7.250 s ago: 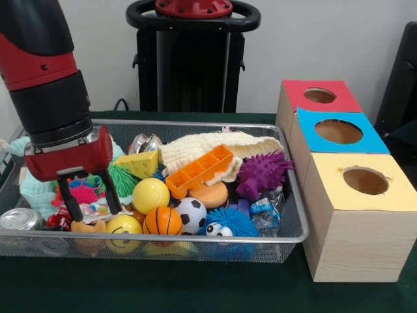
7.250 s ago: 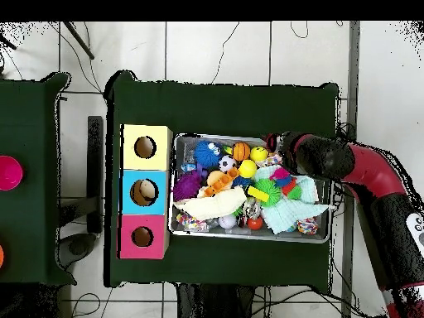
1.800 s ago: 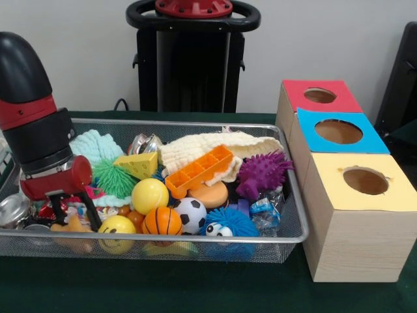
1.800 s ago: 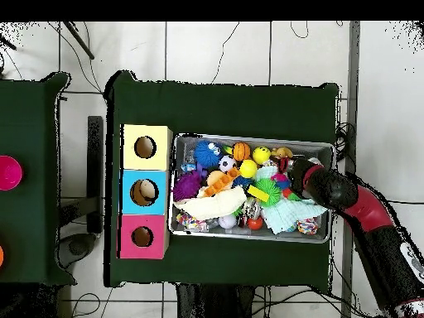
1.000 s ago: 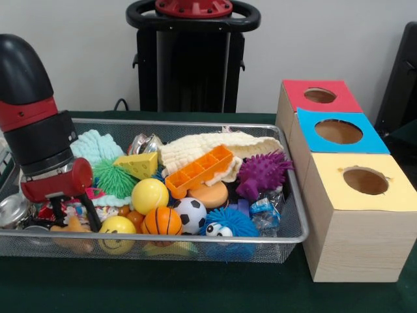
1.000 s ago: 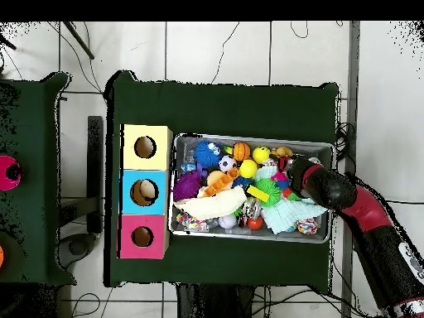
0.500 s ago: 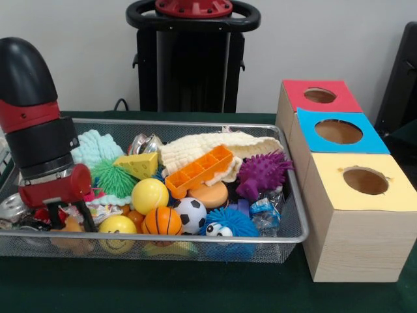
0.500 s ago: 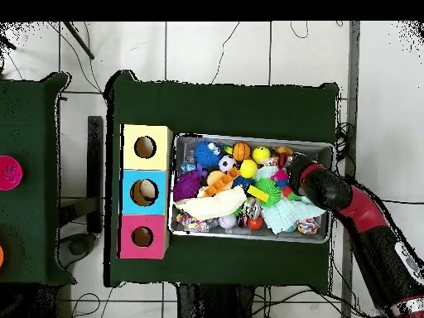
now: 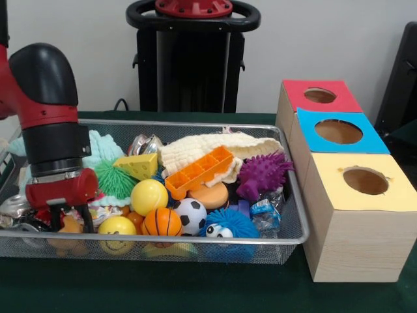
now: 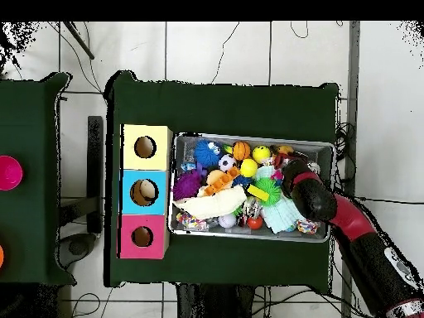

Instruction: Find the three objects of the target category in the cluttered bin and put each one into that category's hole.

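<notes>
A robotics lab: pedestal-mounted arm [image 9: 49, 130], green-clothed table [image 10: 224, 108], cables on tiled floor [image 10: 207, 50].

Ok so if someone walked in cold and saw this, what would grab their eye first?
Probably the red and black arm reaching down into the left end of the bin, its gripper low among the toys, in the front view. Next, the heap of bright toys filling the bin, like the purple spiky ball. Then three wooden boxes at the right, topped red, blue and yellow, each with a hole.

Wall [image 9: 339, 32]: plain pale grey.
Floor [image 10: 215, 50]: white tiles, dark joints, cables lying across.
Table [image 10: 224, 108]: dk green cloth.
2nd table [image 10: 29, 124]: green, alongside.
</notes>
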Available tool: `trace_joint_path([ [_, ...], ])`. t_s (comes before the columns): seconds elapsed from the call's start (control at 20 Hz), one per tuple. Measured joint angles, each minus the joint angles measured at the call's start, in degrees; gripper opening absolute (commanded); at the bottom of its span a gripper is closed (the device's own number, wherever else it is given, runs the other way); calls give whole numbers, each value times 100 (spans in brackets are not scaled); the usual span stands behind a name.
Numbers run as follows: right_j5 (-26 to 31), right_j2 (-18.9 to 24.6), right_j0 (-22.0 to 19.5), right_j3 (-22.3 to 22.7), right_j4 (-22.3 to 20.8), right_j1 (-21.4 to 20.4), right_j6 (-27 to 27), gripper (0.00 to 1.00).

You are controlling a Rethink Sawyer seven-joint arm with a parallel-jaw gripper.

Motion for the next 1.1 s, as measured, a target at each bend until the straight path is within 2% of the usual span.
trace_joint_path([
  [0.3, -275, -48, 14, 97, 4, 21, 2, 100],
  [0.35, -288, -50, 19, 104, 6, 31, 4, 0],
  [1.1, -280, -402, 376, 103, 421, -160, 5, 0],
])
